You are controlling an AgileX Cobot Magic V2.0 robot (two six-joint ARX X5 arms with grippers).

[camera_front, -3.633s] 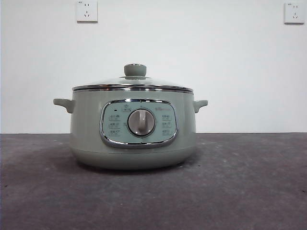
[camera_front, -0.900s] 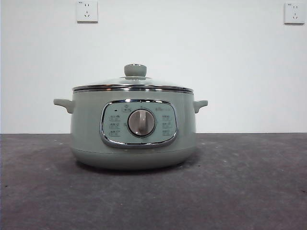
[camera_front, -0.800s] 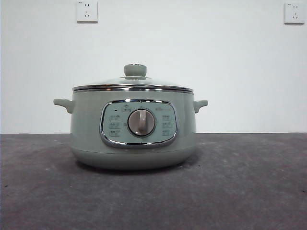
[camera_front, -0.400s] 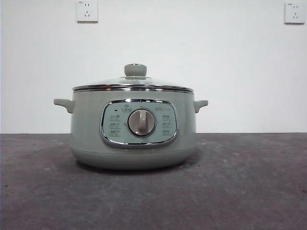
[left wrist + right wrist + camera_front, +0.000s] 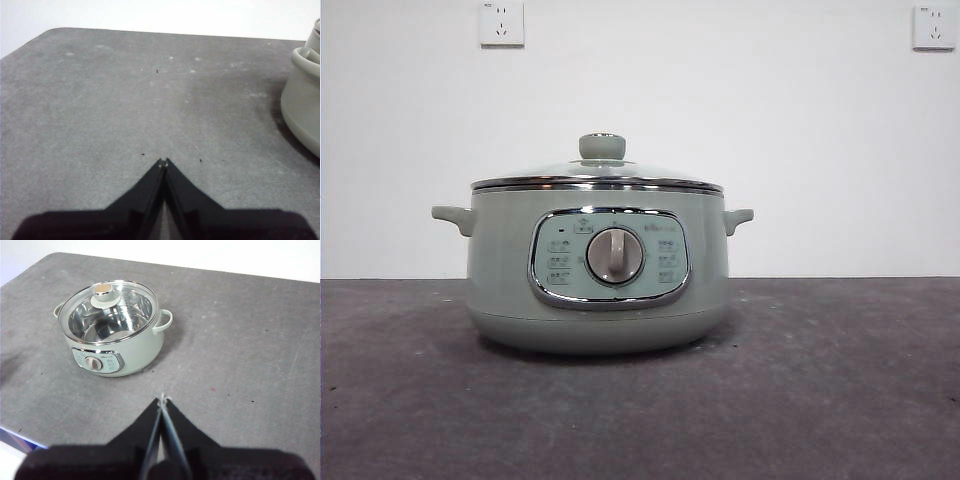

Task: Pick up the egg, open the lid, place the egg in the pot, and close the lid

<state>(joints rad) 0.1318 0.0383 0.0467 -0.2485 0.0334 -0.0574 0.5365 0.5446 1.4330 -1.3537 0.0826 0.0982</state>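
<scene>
The pale sage-green pot stands on the grey table with its lid on. The lid's round knob points up. The right wrist view shows the pot from above, and its glass lid shows a shiny steel inside. No egg shows in any view. My right gripper is shut and empty, well in front of the pot. My left gripper is shut and empty over bare table, with the pot's side and handle off to one side.
The grey table runs to a white wall with two sockets. The table's near edge and corner show in the right wrist view. Neither arm shows in the front view.
</scene>
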